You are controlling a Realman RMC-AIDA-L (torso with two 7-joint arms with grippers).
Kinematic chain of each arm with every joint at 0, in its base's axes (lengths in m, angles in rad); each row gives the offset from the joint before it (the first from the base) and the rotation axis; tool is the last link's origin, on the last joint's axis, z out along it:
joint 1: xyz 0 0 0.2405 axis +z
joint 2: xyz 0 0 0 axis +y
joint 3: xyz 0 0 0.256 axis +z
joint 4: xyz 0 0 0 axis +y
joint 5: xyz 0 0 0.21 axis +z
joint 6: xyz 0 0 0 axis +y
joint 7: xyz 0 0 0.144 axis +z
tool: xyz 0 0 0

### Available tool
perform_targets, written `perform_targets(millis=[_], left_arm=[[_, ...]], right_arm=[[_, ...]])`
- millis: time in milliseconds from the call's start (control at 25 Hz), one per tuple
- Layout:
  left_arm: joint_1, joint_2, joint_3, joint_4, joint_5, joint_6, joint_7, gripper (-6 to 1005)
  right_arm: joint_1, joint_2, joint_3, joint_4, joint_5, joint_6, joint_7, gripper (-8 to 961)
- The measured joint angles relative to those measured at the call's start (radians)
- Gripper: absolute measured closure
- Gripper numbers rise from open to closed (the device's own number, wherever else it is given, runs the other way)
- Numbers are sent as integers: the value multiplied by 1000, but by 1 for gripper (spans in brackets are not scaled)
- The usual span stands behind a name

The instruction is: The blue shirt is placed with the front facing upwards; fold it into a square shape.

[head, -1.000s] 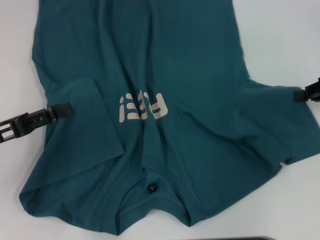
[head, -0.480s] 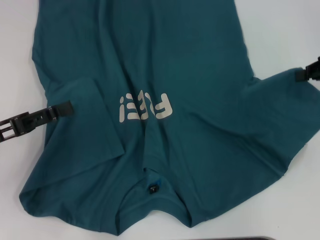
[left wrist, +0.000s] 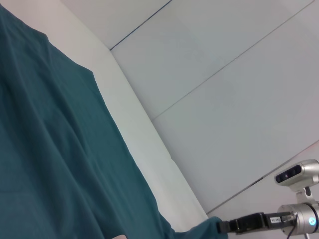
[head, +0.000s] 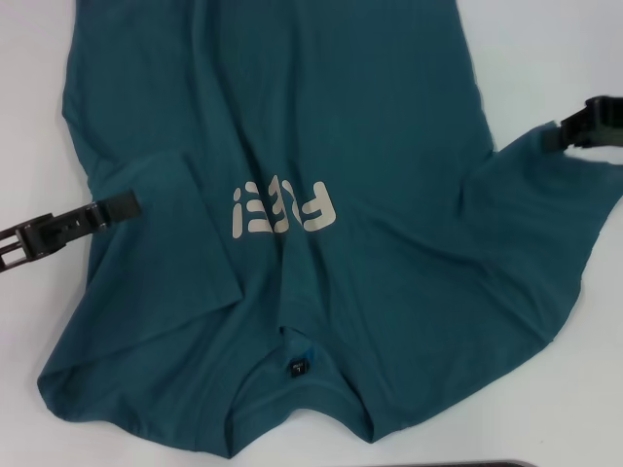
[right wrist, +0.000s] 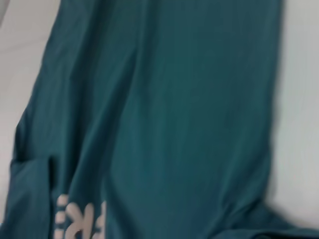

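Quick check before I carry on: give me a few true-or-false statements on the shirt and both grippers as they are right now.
1. The shirt lies print side up. True.
2. The left gripper is at the shirt's hem. False: it is at the folded-in sleeve on the robot's left.
3. The right gripper is at the tip of the other sleeve. True.
4. Both sleeves are folded in. False: the right one is spread outward.
5. The collar lies at the far edge of the table. False: it is nearest the robot.

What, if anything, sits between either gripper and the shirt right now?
Nothing visible. The left gripper already lies on the shirt at its folded sleeve, and the right gripper is at the other sleeve's edge. Only bare table surrounds them.
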Motion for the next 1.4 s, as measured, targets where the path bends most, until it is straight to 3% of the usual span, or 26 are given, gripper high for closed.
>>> perform_targets(millis=[400,760,1400], left_arm=[[2,2,0,0,-2,-49,-24,51],[13,5,0,0,-30,-50,-30,51],[17,5,0,-1,-35,-64,-40,51]], right_arm=[[17,50,-35,4,5,-14,14,940],[91,88,-30,7,17,-13,15,940],[87,98,-39,145,174,100,15,935]])
